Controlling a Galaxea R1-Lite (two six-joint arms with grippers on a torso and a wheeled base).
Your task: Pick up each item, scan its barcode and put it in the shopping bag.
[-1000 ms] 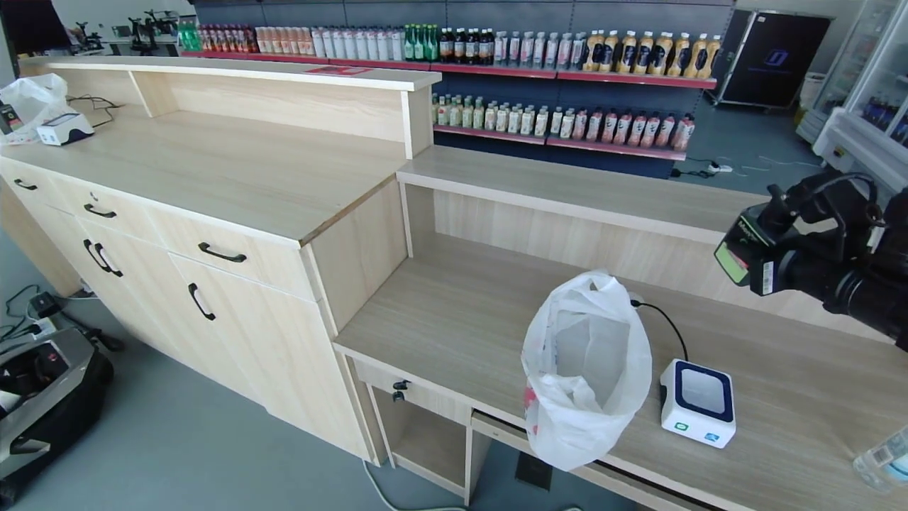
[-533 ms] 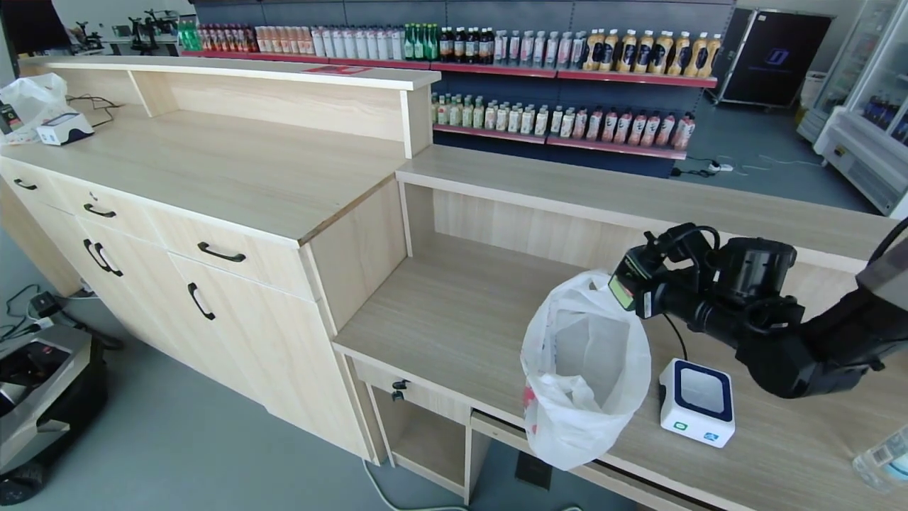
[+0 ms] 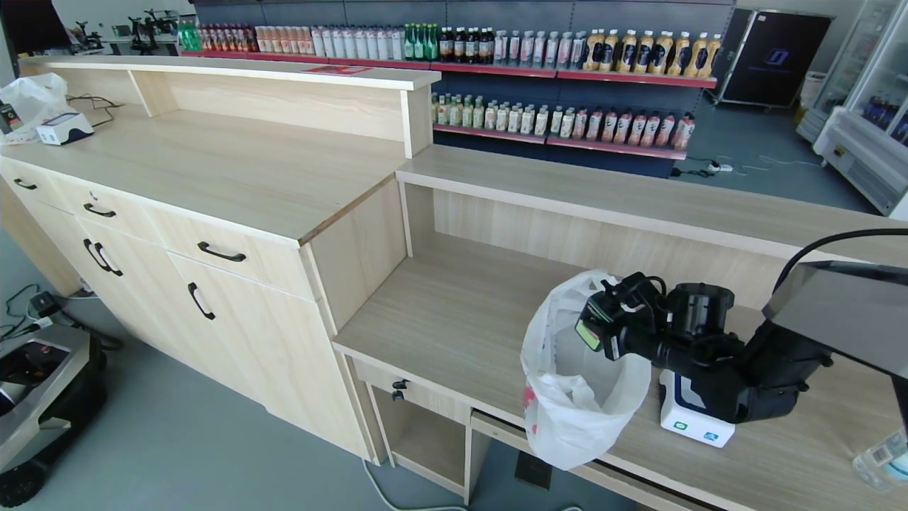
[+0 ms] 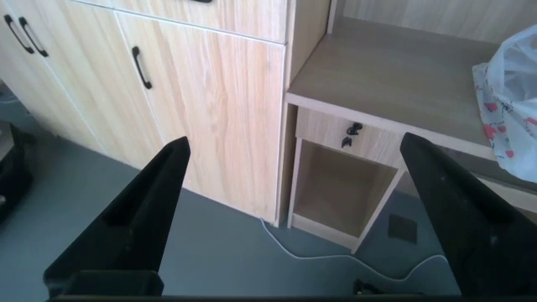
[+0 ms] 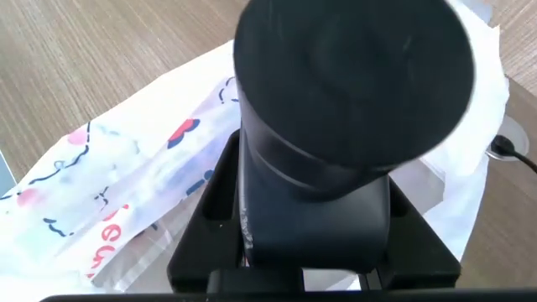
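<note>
I have the black item [image 3: 589, 333] over the shopping bag [image 3: 567, 419].
Head view: my right gripper [image 3: 603, 328] is clamped on the item, the bag's open mouth is directly beneath the jaws, and the scanner [image 3: 691, 424] sits just behind them, under the arm. Left wrist view: my left gripper [image 4: 295, 144] is spread wide and grips nothing, with the bag off beyond one finger. Right wrist view: the item sits between the jaws, with the bag under it.

Shopping bag [image 3: 567, 411] on bench [image 3: 461, 312], near front edge. Scanner [image 3: 691, 422] just beside it at 3 o'clock. My right claw [image 3: 601, 328], gripping item [image 5: 352, 109], over bag mouth. Bottle [image 3: 879, 461] at scanner's 4 o'clock, well apart.
</note>
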